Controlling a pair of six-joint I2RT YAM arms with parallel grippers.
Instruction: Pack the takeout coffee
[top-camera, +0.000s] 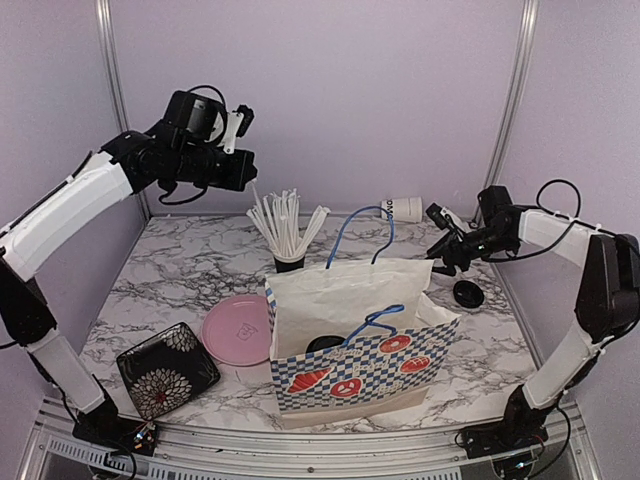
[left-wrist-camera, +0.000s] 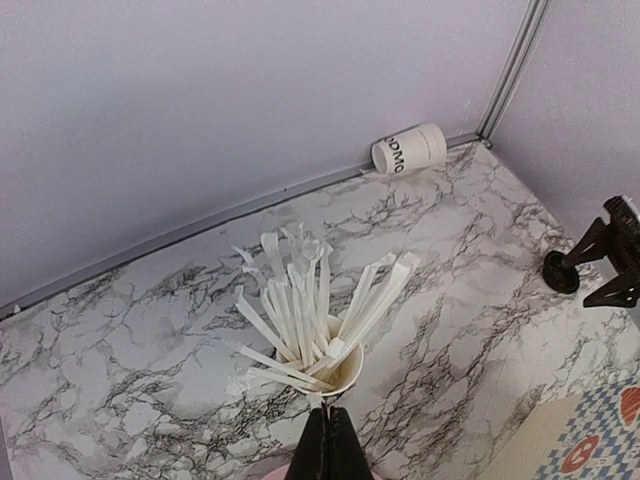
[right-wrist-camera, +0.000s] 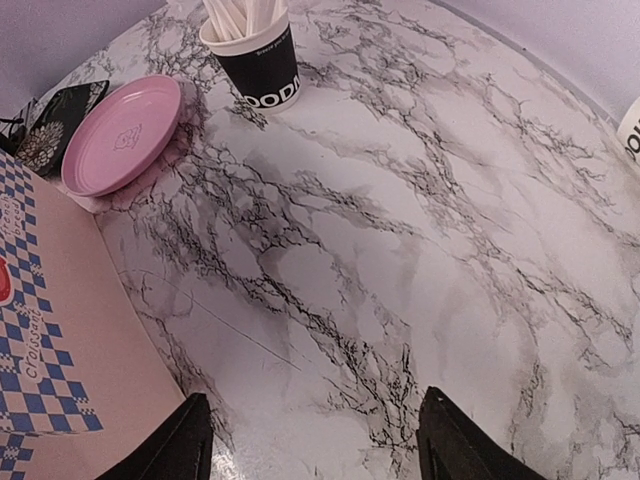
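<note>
Left wrist view: left gripper (left-wrist-camera: 328, 450) has its fingers pressed together with a thin white stick between them, high over the black cup of sticks (left-wrist-camera: 325, 365). One takeout cup (left-wrist-camera: 410, 150) lies on its side at the surface's back right corner, by the rail. No lid on it.

Right wrist view: right gripper (right-wrist-camera: 315, 440) has its jaws wide apart and empty, over bare marble. A sliver of the white cup shows at the frame's right edge. The pink plate (right-wrist-camera: 120, 135) sits toward the left.

Top view: the paper bag (top-camera: 350, 370) stands at the middle of the near edge, mouth open. There is a dark round shape inside it, possibly a lid; cannot tell. A loose black lid (top-camera: 467, 293) lies near the right edge. The right gripper is close beside the fallen cup.

Handling, judged: the cup is light and thin-walled, and a hard squeeze would crush it. On its side it may roll. Best to grip gently across the mid-body, or nearer the stiffer rim.
</note>
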